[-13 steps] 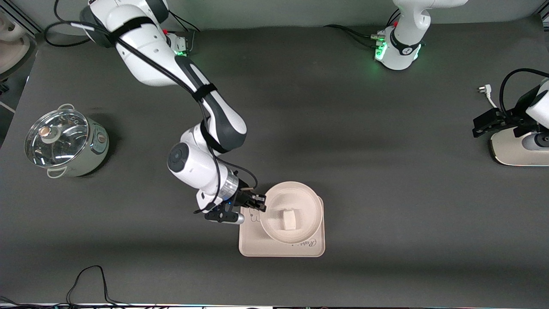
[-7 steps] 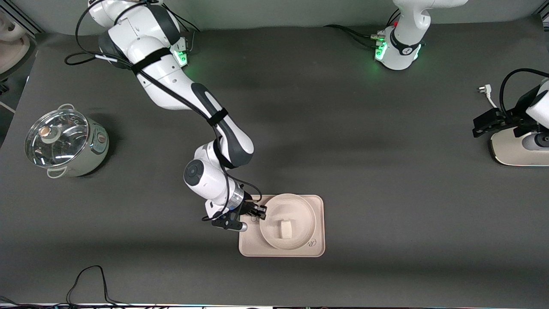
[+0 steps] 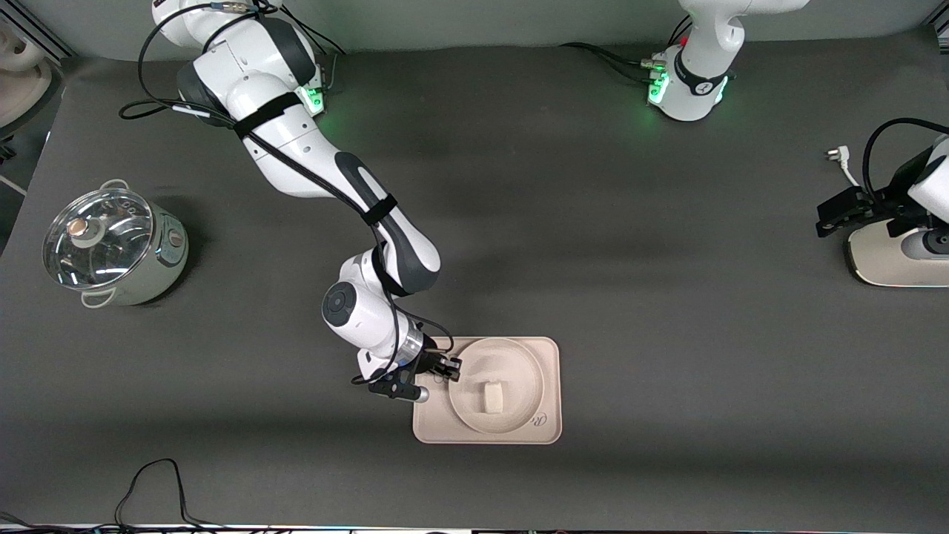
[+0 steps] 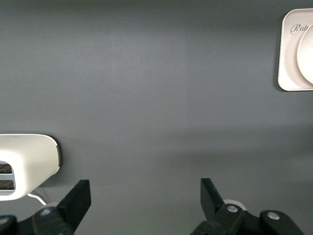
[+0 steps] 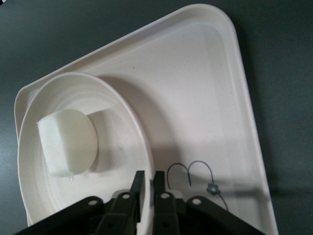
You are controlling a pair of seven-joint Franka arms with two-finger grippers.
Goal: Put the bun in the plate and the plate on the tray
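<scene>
The bun [image 3: 491, 395] lies in the round plate [image 3: 513, 361], and the plate sits on the rectangular tray [image 3: 549, 350]. My right gripper [image 3: 448, 368] is shut on the plate's rim at the side toward the right arm's end of the table. In the right wrist view its fingers [image 5: 148, 178] pinch the rim of the plate [image 5: 128, 128], with the bun [image 5: 66, 142] inside and the tray [image 5: 205, 98] with its rabbit drawing underneath. My left gripper [image 3: 845, 211] waits open and empty at the left arm's end of the table; its fingers [image 4: 144, 196] stand wide apart.
A cream-white electric pot with a glass lid [image 3: 111, 248] stands at the right arm's end of the table. A white appliance [image 3: 897, 259] sits by my left gripper, also in the left wrist view [image 4: 24, 161]. A plug [image 3: 838, 156] and a cable [image 3: 156, 482] lie near the table's edges.
My right gripper has lowered the plate with the bun onto the tray and moved it a little nearer the front camera. The left arm has not moved.
</scene>
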